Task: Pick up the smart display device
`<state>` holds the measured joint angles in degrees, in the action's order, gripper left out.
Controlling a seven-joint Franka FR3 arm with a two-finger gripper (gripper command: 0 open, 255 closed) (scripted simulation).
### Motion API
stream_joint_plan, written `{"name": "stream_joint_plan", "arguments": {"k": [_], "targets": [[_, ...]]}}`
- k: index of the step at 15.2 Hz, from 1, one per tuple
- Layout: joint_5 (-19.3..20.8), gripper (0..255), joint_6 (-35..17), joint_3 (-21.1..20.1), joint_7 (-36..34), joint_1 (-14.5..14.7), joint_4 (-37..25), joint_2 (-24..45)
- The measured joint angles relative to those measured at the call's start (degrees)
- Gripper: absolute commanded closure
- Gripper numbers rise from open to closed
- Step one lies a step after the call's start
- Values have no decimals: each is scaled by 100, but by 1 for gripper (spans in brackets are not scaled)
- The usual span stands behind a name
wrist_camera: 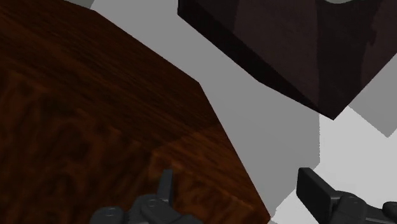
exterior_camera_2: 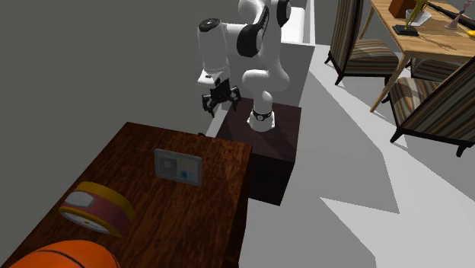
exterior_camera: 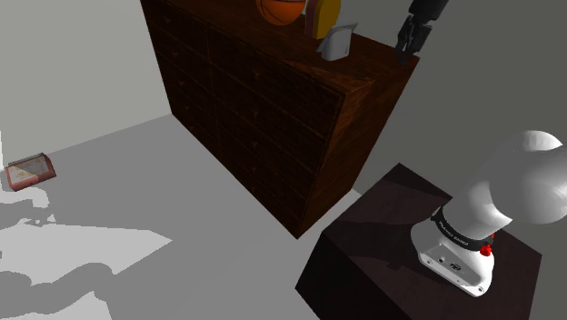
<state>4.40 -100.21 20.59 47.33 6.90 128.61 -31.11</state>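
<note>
The hand [exterior_camera: 411, 45] [exterior_camera_2: 219, 105] hangs over the dresser [exterior_camera: 273, 118] [exterior_camera_2: 152, 198] at the corner nearest the stand [exterior_camera: 391, 236] [exterior_camera_2: 266, 145], and the wrist view has its fingers [wrist_camera: 165, 186] spread wide apart with nothing between them but the dresser's edge and grey floor. The smart display [exterior_camera: 338, 43] [exterior_camera_2: 179, 167] stands upright on the dresser top, well apart from the hand. Its long axis runs level across the dresser's width, the screen faces away from the arm, and the shoulder view catches its pale back. Beyond it sit a yellow-rimmed clock [exterior_camera_2: 95, 207] [exterior_camera: 324, 14] and a basketball [exterior_camera_2: 65, 257] [exterior_camera: 282, 9].
</note>
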Motion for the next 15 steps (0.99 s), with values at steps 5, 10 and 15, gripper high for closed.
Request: {"name": "stream_joint_plan", "arguments": {"k": [5, 10, 15], "targets": [[-47, 0, -162, 655, 1684, 371, -970, 1003], [-454, 0, -243, 1203, 3417, 654, -2041, 2119], [-1178, 0, -88, 1459, 5044, 693, -3369, 3385]]}}
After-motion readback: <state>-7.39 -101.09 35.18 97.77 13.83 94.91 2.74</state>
